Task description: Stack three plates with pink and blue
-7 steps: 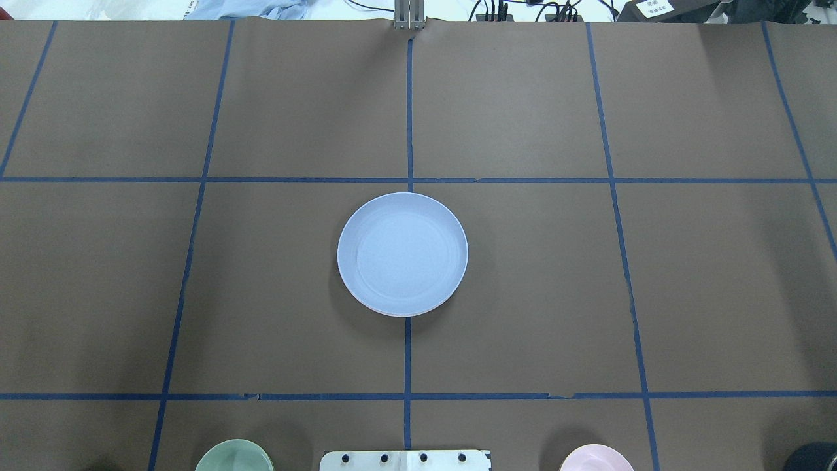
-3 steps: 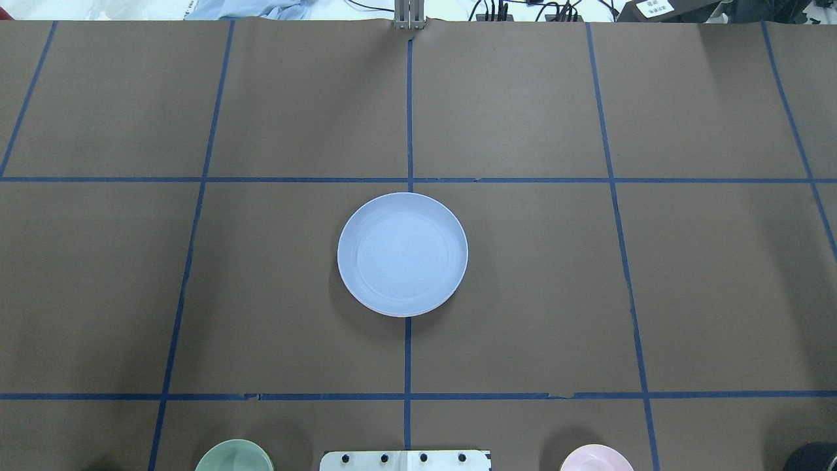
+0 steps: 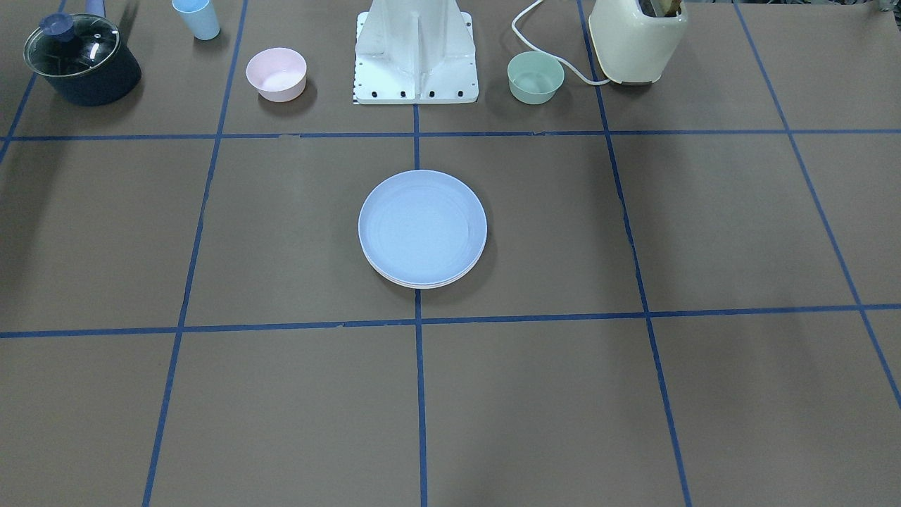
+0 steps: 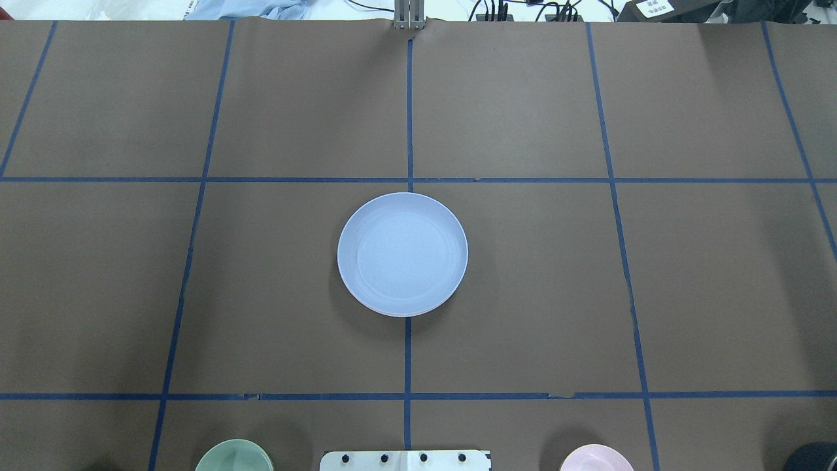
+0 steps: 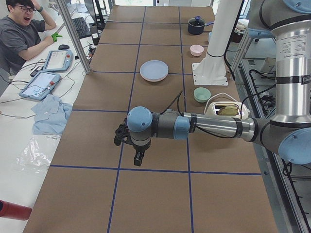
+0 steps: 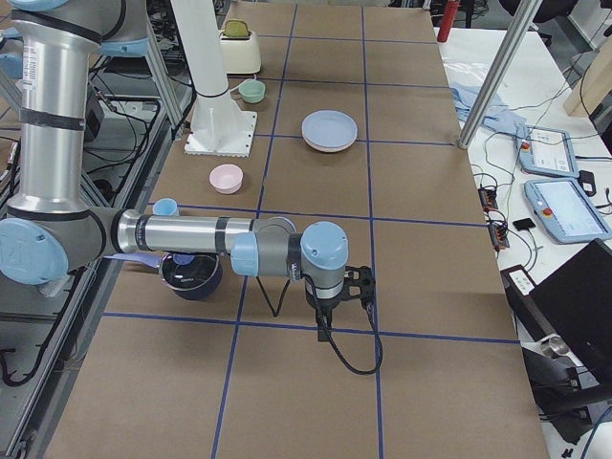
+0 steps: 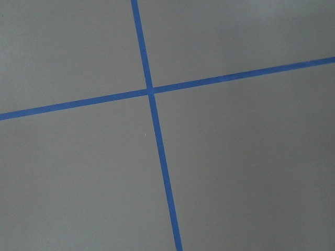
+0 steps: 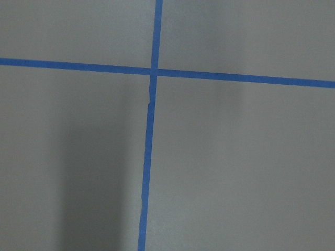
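Observation:
A light blue plate (image 4: 402, 254) lies on the brown table at its middle, on one of the blue tape lines. It also shows in the front-facing view (image 3: 422, 225) and in both side views (image 5: 154, 70) (image 6: 330, 129). Pale rims of plates stacked under it (image 3: 422, 284) show at its edge; I cannot tell their colours for certain. My left gripper (image 5: 138, 160) hangs over bare table far from the stack. My right gripper (image 6: 323, 330) does the same at the other end. I cannot tell whether either is open or shut.
A small pink bowl (image 3: 276, 73) and a small mint-green bowl (image 3: 536, 77) stand either side of the robot base (image 3: 415, 49). A dark lidded pot (image 3: 81, 60), a blue cup (image 3: 197, 17) and a cream toaster (image 3: 637, 39) line the robot's edge.

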Tool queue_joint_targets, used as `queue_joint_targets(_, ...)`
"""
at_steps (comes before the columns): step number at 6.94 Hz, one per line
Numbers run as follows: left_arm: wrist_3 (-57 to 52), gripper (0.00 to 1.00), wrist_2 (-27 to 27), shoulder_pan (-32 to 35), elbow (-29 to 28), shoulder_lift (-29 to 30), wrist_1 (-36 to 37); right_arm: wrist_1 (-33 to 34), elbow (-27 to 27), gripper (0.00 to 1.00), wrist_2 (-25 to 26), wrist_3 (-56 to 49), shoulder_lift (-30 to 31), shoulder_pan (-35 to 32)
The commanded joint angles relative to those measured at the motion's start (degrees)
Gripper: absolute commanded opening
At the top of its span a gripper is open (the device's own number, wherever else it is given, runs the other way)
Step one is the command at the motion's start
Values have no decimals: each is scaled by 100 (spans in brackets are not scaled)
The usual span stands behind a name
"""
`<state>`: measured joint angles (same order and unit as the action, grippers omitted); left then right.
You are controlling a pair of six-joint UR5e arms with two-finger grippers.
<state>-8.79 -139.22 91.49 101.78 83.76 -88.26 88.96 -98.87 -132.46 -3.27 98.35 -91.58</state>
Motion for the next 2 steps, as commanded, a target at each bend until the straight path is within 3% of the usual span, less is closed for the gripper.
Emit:
queue_joint_targets(1, 0, 100, 0, 0, 0, 0, 2, 7, 26, 100, -8, -7, 9, 0)
queue_joint_targets(2, 0, 100, 0, 0, 9, 0, -7, -2, 26, 100, -8, -16, 35, 0)
